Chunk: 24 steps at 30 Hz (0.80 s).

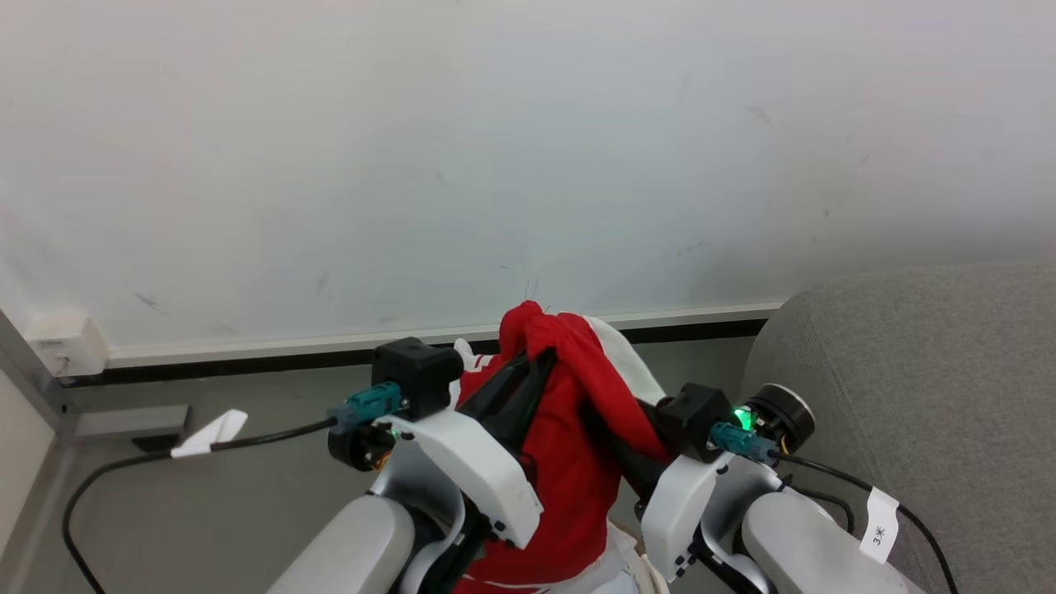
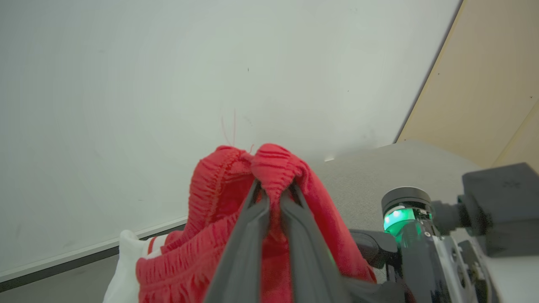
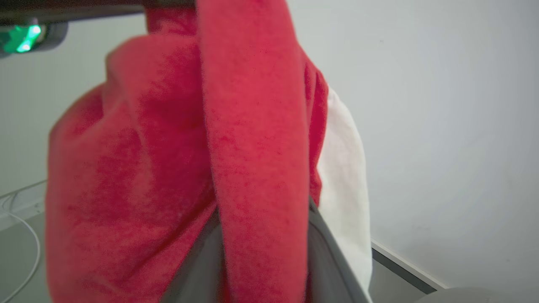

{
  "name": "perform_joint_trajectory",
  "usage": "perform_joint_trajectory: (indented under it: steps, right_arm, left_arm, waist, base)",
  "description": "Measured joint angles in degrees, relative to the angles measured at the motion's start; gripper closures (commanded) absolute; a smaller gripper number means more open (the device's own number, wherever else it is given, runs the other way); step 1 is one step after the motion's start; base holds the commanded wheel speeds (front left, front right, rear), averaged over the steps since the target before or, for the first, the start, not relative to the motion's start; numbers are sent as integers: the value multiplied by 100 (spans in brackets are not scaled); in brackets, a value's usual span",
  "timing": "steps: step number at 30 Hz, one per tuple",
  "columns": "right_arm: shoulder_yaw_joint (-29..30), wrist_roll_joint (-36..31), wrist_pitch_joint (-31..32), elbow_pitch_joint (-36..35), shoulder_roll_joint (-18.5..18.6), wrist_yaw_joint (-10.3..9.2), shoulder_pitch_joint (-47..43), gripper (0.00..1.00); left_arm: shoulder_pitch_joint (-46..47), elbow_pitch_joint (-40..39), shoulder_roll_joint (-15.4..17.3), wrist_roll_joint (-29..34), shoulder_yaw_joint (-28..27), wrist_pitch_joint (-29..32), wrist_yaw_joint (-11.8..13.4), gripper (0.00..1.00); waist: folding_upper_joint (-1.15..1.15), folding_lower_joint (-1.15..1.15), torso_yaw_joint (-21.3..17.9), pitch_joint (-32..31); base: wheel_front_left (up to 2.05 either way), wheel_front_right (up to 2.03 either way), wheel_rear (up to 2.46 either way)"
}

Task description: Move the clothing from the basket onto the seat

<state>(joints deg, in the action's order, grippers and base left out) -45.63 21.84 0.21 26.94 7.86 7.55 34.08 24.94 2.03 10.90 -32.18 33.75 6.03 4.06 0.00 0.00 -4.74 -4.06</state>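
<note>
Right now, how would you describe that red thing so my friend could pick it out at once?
Look before the pale wall, just left of the big grey seat. There the clothing hangs, pinched high by the left gripper. It alone is bright red, with white panels.

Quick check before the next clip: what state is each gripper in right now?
Left gripper: closed, pinching the clothing.
Right gripper: closing on a fold of the same clothing.
</note>
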Motion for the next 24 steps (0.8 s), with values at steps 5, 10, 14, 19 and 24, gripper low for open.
perform_joint_trajectory:
  steps: [5,10,14,19,24]
  right_arm:
    - [-30,733,-287,464,-285,1,85,100]
    - [-225,1018,-488,725,-301,1,185,100]
    - [-363,1161,-594,853,-279,1,294,100]
    - [-475,1354,-698,1004,-263,1,364,100]
    - [-583,1462,-817,1095,-259,1,455,100]
  left_arm:
    - [7,111,-22,-20,8,-15,1,100]
    - [8,153,16,-23,-7,-41,3,100]
    - [7,159,62,-38,-26,-52,23,100]
    - [-1,165,85,-44,-20,-55,36,100]
    - [-14,165,110,-63,-4,-55,54,100]
  waist:
    - [0,0,14,-25]
    - [0,0,-24,-19]
    - [0,0,-56,-7]
    - [0,0,-66,-6]
    - [0,0,-61,-3]
  base:
    - [0,0,0]
    - [0,0,0]
    - [0,0,0]
    - [0,0,0]
    - [0,0,0]
